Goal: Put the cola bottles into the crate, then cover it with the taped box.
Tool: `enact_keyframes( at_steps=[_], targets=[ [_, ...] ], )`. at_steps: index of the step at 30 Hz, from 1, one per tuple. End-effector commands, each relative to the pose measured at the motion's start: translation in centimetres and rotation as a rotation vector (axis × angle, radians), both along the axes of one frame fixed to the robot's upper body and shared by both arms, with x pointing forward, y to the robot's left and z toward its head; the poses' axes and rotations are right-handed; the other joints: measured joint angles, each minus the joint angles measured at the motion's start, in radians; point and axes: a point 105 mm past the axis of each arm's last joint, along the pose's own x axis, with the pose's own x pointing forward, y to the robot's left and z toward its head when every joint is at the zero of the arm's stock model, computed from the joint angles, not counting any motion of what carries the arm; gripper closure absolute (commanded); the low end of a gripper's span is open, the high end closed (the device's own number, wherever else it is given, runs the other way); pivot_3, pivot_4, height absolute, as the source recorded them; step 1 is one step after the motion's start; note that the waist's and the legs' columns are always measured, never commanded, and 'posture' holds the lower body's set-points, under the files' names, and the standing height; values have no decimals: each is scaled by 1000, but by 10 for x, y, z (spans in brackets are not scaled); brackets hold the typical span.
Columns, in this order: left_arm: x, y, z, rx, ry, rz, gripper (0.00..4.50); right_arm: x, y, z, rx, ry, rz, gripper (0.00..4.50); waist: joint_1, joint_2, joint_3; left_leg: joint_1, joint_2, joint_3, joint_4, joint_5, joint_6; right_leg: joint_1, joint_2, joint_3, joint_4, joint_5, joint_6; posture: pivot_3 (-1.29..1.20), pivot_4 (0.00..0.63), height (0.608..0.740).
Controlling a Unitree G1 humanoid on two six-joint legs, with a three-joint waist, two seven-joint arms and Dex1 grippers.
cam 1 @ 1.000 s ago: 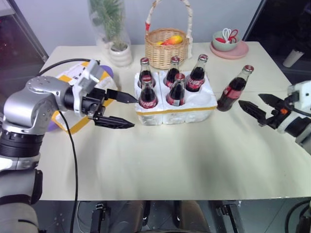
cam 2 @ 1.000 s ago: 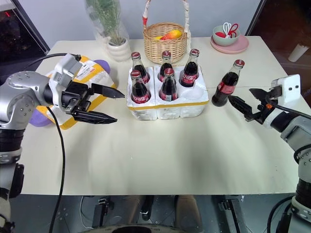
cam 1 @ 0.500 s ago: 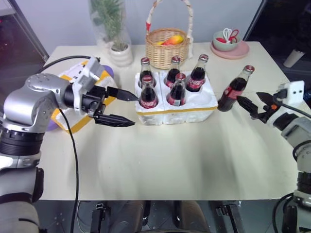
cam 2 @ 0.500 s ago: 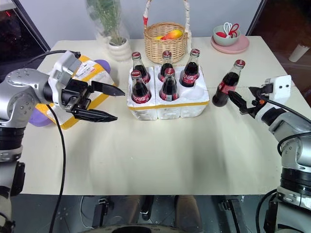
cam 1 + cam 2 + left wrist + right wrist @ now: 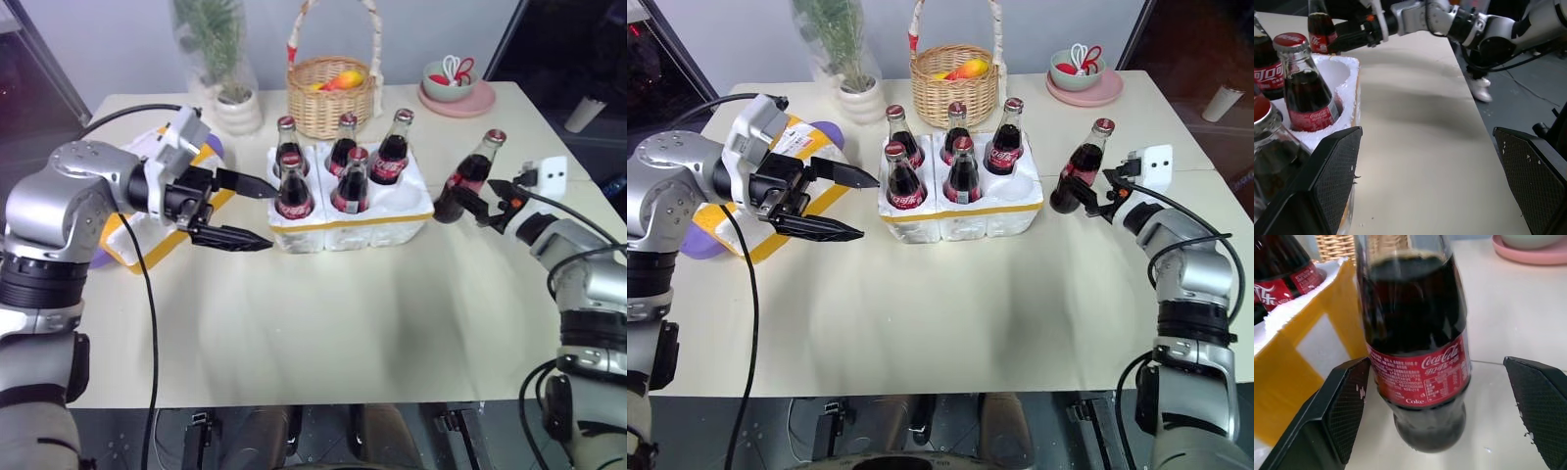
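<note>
Spreading across most of the scene is the pale tabletop point(image 5: 323, 323), and on it, toward the robot's left, lies the taped box point(image 5: 798, 162), still off to the side beside the left arm, so the covering step is not yet begun. Just beside it toward the middle sits the crate point(image 5: 353, 211), with five cola bottles point(image 5: 294, 191) standing in its holes and one hole at its right front corner empty. The sixth bottle point(image 5: 468, 178) stands upright on the tabletop just to the right of the crate, apart from it. By my judgement the task is well along: one bottle left to load, then the box to place on top.

The right claw point(image 5: 1442, 411) is spread wide around that last bottle, its two fingers flanking the lower body and label without visibly touching the glass; nothing is gripped yet. The left claw point(image 5: 243, 210) also stands wide open and empty, hanging above the tabletop just left of the crate, its fingers pointing toward the nearest bottles. Behind the crate stand a wicker basket point(image 5: 333, 93) and a potted plant point(image 5: 230, 93), both untouched.
</note>
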Motion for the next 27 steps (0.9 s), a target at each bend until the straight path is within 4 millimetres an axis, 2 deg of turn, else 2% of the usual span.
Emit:
enact_keyframes(
  at_steps=[1,10,12,15,20,24,27],
  targets=[
    [-1,0,9,-1,-47,0,0,11,3,11,2,-51,3,55,-1,0,0,0,0,0,0,0,0,0,0,0,0,0,0,0,150,740],
    [1,3,6,-1,-32,19,0,22,15,18,58,-98,30,55,1,0,0,0,0,0,0,0,0,0,1,0,0,0,0,0,150,740],
    [2,3,6,-2,-33,21,0,20,20,23,73,-126,59,569,-1,0,0,0,0,0,0,0,0,0,1,0,0,0,0,0,150,740],
    [2,4,6,-4,-35,26,0,19,26,27,68,-143,82,1656,-2,0,0,0,0,-1,0,0,0,-1,1,0,1,0,0,0,150,740],
    [3,4,6,-6,-34,31,0,17,21,38,65,-172,70,1641,-3,0,0,0,0,0,-1,0,0,-1,1,0,1,0,0,0,150,740],
    [1,2,5,-9,-34,30,0,10,10,59,60,-236,41,1641,-3,1,0,0,0,0,-1,0,0,-1,1,1,1,0,0,0,150,740],
    [-2,3,6,-13,-31,27,0,-6,18,96,85,-316,116,1641,-1,2,1,-1,0,0,-1,0,0,-2,1,1,1,0,0,0,150,740]
  ],
)
